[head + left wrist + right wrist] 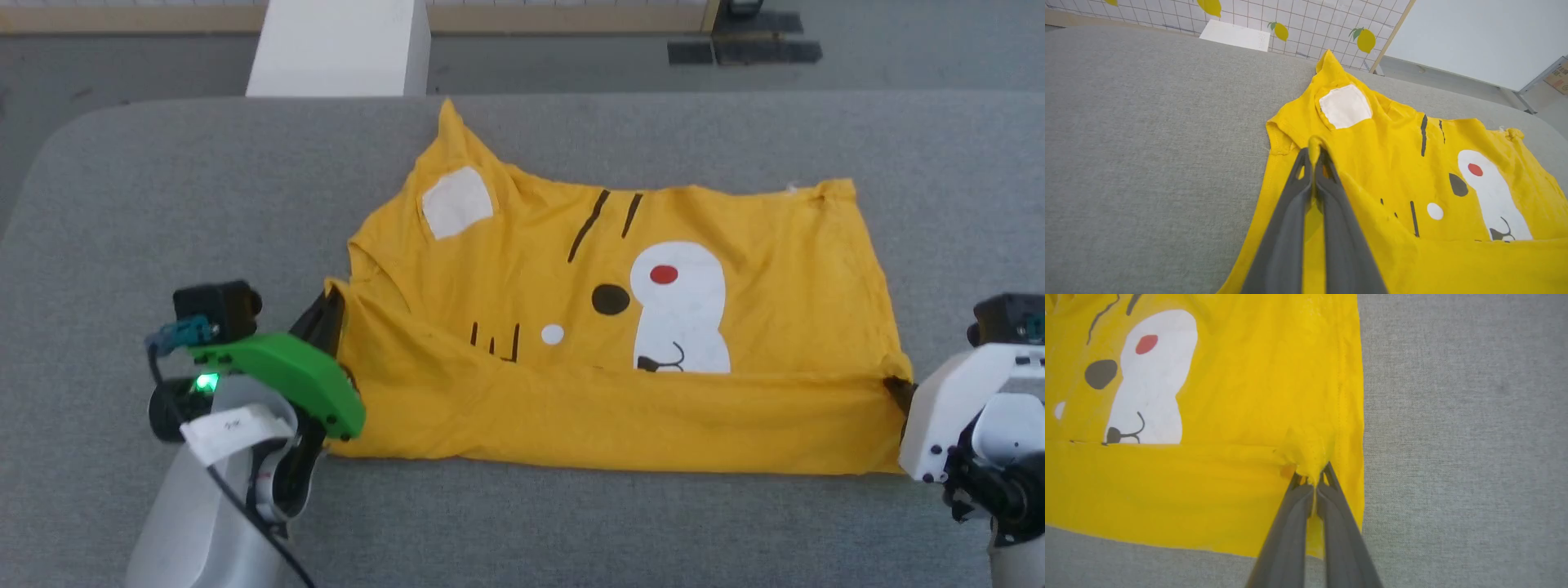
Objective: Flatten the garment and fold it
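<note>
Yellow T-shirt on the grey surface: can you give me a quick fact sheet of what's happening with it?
Garment: bright yellow T-shirt with cartoon animal face print, lying print-up
Surface: grey fabric-covered table
Fold: near edge turned up over the print's bottom as a plain yellow band
Left hand: shut on the shirt's left end
Right hand: shut on its right end, at the fold line
Stage: first fold laid, not yet released

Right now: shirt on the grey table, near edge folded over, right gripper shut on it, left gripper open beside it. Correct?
Not quite. The left gripper is shut on the shirt too: the left wrist view shows its fingers pressed together with yellow cloth pinched at the tips. The rest holds: grey table, near edge folded over, right gripper shut on it.
</note>
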